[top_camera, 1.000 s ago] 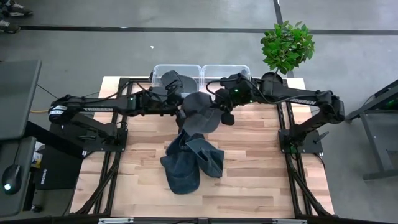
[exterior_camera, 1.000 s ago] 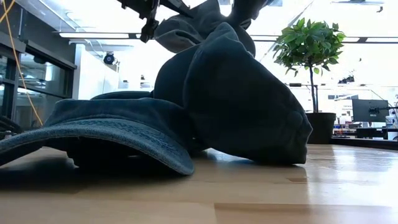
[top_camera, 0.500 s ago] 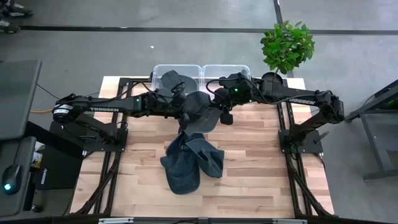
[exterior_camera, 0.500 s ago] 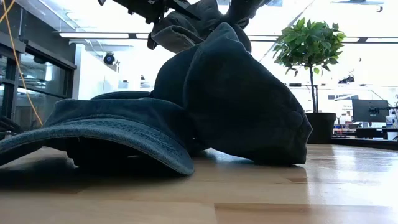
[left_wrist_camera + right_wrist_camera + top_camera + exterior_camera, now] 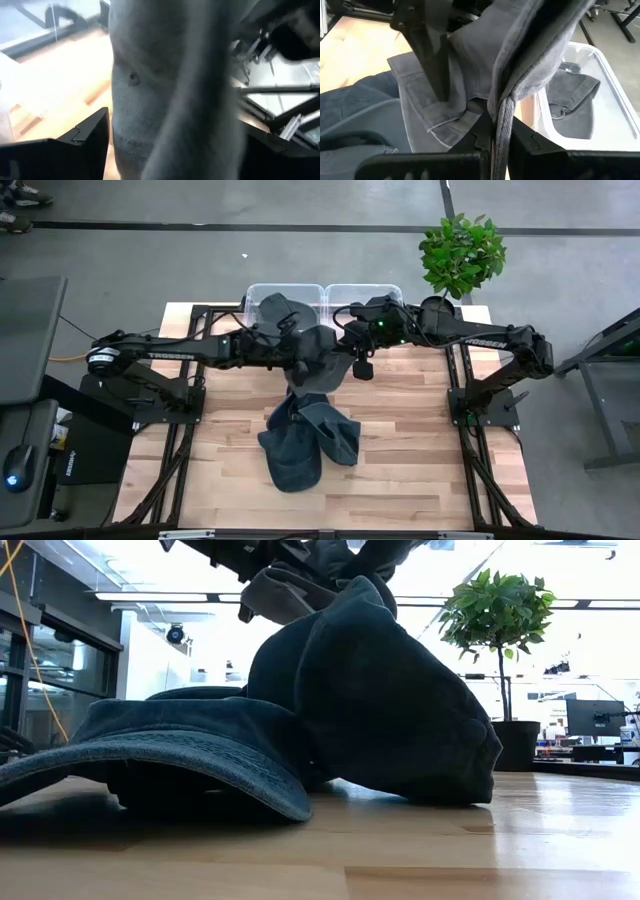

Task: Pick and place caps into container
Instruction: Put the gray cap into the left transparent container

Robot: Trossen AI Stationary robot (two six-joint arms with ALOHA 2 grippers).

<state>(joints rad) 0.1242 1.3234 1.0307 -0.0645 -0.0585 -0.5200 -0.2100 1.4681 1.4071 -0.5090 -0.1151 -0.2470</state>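
Two grippers meet at a grey cap (image 5: 318,355) lifted beside the clear bins (image 5: 325,295). Right gripper (image 5: 496,131) clenched on its edge; left gripper (image 5: 170,135) spread wide around the cloth. Two darker caps (image 5: 300,440) lie mid-table; another grey cap (image 5: 280,308) in the bin.

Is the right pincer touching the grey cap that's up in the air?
Touching. The right wrist view shows the right pincer shut on the edge of the grey cap.
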